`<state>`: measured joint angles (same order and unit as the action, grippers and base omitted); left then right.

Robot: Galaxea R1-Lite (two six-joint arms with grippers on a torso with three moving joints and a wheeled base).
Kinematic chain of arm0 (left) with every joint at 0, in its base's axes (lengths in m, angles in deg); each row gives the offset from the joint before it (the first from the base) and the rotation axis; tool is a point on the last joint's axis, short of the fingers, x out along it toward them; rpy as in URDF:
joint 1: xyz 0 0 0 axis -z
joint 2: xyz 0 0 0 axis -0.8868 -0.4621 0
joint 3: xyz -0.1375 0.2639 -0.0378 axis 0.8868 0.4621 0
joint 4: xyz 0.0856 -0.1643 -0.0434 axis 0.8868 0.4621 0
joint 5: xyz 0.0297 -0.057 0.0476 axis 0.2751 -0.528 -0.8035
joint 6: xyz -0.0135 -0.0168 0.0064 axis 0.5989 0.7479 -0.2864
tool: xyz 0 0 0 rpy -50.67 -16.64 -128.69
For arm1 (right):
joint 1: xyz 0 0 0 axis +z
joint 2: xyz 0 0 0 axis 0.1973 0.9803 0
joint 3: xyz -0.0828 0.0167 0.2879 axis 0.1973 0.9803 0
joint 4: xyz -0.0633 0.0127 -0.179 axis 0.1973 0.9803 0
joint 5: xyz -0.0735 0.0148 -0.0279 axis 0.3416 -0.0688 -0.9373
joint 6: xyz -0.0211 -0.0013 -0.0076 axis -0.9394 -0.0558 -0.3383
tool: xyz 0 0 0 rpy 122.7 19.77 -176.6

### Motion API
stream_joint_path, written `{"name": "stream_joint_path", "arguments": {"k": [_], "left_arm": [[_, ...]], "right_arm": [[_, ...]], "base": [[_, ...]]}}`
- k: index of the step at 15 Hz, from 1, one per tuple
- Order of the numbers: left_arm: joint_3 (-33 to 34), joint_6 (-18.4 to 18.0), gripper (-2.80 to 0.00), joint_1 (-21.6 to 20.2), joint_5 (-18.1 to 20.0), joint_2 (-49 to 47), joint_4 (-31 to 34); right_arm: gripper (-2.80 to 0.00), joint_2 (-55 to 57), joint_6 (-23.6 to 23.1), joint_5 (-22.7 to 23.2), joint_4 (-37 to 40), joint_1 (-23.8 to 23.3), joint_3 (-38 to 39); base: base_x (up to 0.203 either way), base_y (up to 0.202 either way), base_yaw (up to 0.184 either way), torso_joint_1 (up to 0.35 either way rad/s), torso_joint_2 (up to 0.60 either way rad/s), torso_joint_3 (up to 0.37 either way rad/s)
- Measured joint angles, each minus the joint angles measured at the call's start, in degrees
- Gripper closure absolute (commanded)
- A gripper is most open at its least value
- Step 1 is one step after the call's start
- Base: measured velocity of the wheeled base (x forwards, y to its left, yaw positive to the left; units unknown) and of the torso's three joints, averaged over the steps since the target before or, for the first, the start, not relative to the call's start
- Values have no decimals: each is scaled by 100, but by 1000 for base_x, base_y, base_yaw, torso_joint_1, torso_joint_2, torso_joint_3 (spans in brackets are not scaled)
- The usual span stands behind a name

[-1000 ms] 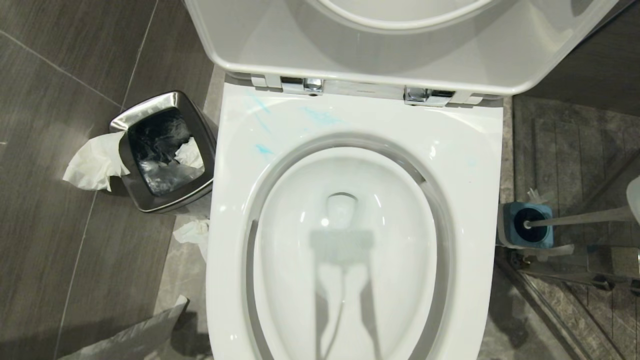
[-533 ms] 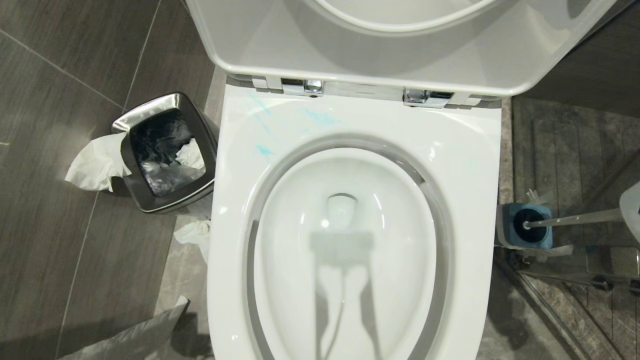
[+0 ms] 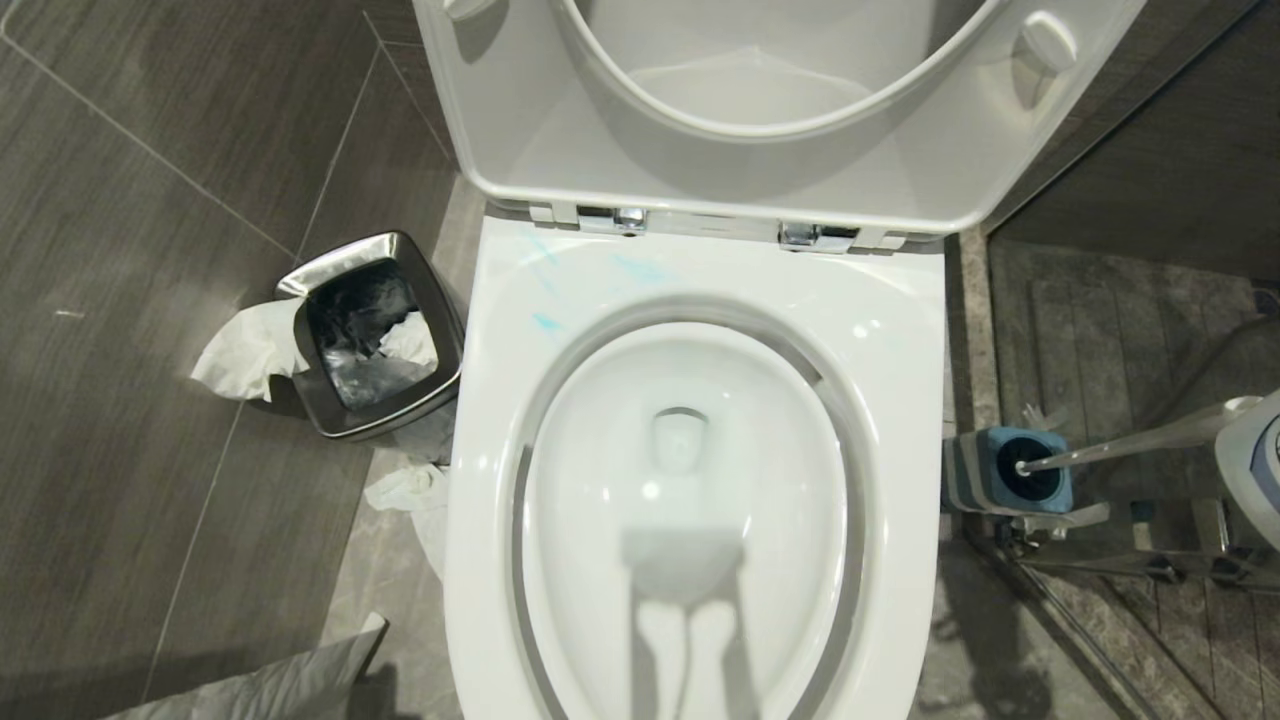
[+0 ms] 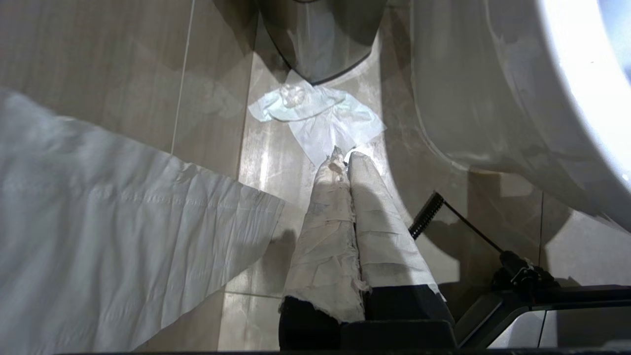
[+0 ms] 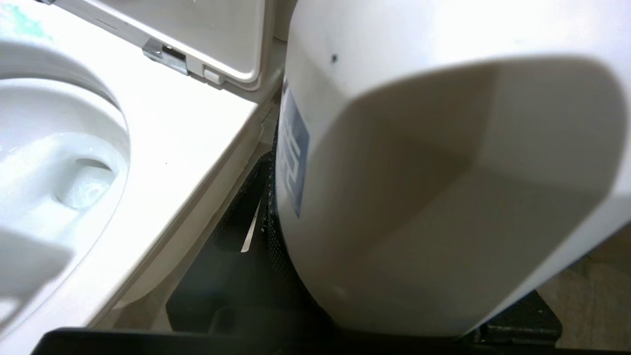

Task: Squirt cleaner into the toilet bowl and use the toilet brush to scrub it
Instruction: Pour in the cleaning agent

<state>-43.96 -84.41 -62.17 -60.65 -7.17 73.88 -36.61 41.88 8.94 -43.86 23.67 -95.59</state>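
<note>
Since a second ago the head camera has tilted up, showing more lid; right claw (image 5: 315, 315) grasps a white cleaner bottle (image 3: 1255, 465) at right edge, left claw (image 4: 345, 162) clenched, turquoise smears (image 3: 545, 320) on toilet bowl (image 3: 900, 330) rim, toilet brush (image 3: 1120, 445) unused in holder.

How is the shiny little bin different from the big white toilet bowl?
The small square steel bin is dark, shiny metal; the large glossy white ceramic toilet bowl is white. The bin has a squarish opening; the toilet bowl's opening is oval. The bin holds a black liner and crumpled white tissue; the toilet bowl holds water, with pale turquoise-blue smears of cleaner on its rim. Both stand open on the floor.
</note>
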Motion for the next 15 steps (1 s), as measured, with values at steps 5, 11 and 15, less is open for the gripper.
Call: {"name": "stream_joint_path", "arguments": {"k": [5, 11, 15], "left_arm": [[4, 12, 0, 0, 1, 0, -1], [9, 21, 0, 0, 2, 0, 0], [9, 21, 0, 0, -7, 0, -5]], "right_arm": [[0, 149, 34, -3, -52, 0, 155], [0, 287, 46, -102, -55, 0, -104], [0, 512, -133, -176, -57, 0, -283]], "base": [[0, 0, 0, -2, 3, 202], [0, 0, 0, 2, 4, 202], [0, 0, 0, 3, 5, 203]]}}
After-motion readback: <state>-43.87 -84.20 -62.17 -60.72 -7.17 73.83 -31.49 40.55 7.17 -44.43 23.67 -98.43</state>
